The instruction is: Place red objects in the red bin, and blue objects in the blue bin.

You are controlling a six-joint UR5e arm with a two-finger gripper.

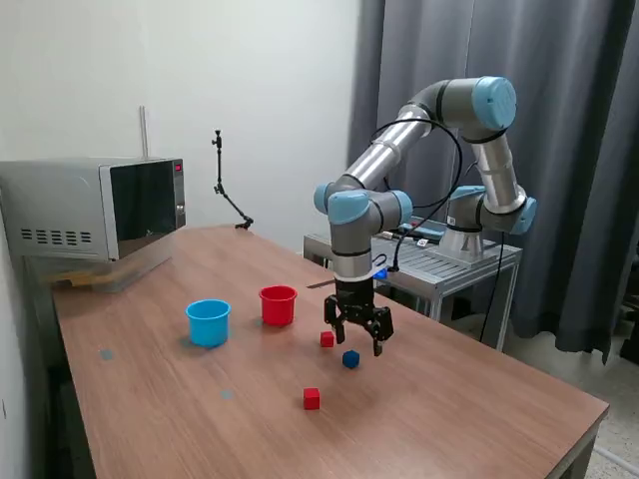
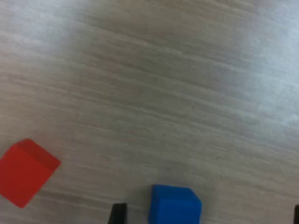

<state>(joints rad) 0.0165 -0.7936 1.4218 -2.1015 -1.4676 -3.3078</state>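
My gripper [image 1: 356, 340] hangs open and empty just above the wooden table [image 1: 469, 399]. A blue cube [image 1: 350, 358] lies just below and in front of it. A red cube [image 1: 326, 339] lies beside the finger on the exterior view's left. Another red cube [image 1: 312, 398] lies nearer the front edge. The red cup [image 1: 278, 304] and the light blue cup [image 1: 208, 322] stand upright further to the exterior view's left. In the wrist view the blue cube [image 2: 174, 204] sits between my fingertips [image 2: 117, 213], nearer one of them, and a red cube [image 2: 25, 171] lies outside them. A second blue cube is not in view.
A microwave [image 1: 95, 210] stands at the table's back corner on the exterior view's left. A thin black stand [image 1: 225, 185] rises at the back edge. A metal cart [image 1: 449, 264] carrying the arm's base sits behind the table. Dark curtains [image 1: 569, 150] hang behind it.
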